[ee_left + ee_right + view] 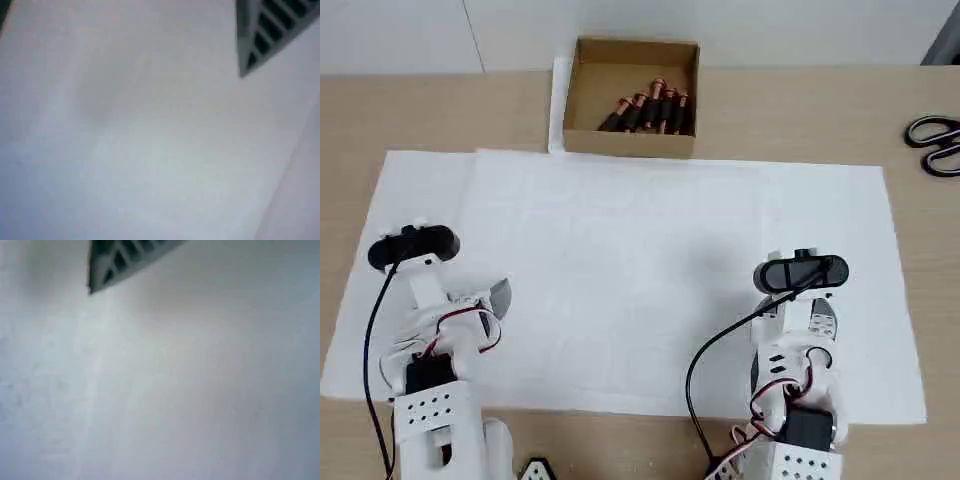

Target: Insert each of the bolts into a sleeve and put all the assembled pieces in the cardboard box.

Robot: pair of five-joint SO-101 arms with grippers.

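A: Starting nearest the arms, where does each claw sit?

B: Both are low over the white paper sheet (640, 270) that covers the light wooden table (380, 110). The left gripper (492, 297) is at the near left and the right gripper (820, 322) at the near right. I cannot tell how far either one is parted. Each wrist view has bare paper under the claw.

A: And the task's pieces?

B: They are far off, inside the brown cardboard box (572, 95) at the far edge of the paper. The copper-tipped bolts in dark sleeves (648, 110) lie side by side toward the box's right half. Their long axes slant roughly from seven o'clock to one o'clock, with the copper ends farthest away.

A: Which way is the box from each claw?

B: It is between one and two o'clock from the left gripper and about eleven o'clock from the right, well apart from both. Neither looks clearly nearer; there is little in it.

A: Anything else?

B: A pair of black-handled scissors (935, 145) lies far out at about two o'clock. With every piece I can see boxed, I judge the task at or near its end.
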